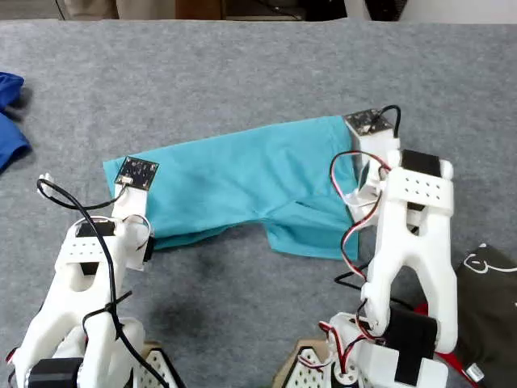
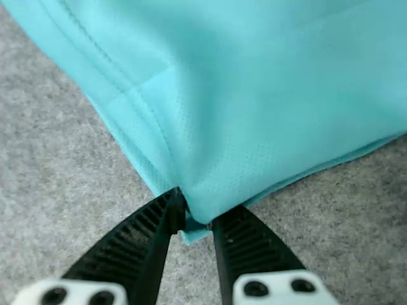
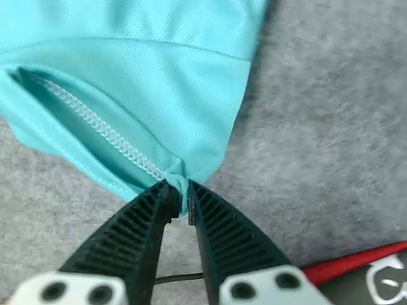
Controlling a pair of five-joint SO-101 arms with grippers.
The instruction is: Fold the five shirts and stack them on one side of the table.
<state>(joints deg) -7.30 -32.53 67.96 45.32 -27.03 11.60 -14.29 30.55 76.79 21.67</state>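
A teal shirt (image 1: pixel 242 182) lies partly folded across the middle of the grey table. In the high view my left gripper (image 1: pixel 132 192) is at the shirt's left end and my right gripper (image 1: pixel 363 158) at its right end. Seen from the left wrist, the left gripper (image 2: pixel 191 215) is slightly open at a folded corner of the teal shirt (image 2: pixel 254 108). Seen from the right wrist, the right gripper (image 3: pixel 180 190) is shut on a hemmed corner of the teal shirt (image 3: pixel 127 76). In the high view both grippers' tips are hidden under the wrist cameras.
A blue garment (image 1: pixel 10 113) lies at the table's far left edge. A dark garment with white print (image 1: pixel 489 299) sits at the right near the right arm's base, with a red edge (image 3: pixel 356 264) beside it. Bare grey table (image 1: pixel 242 73) stretches beyond the shirt.
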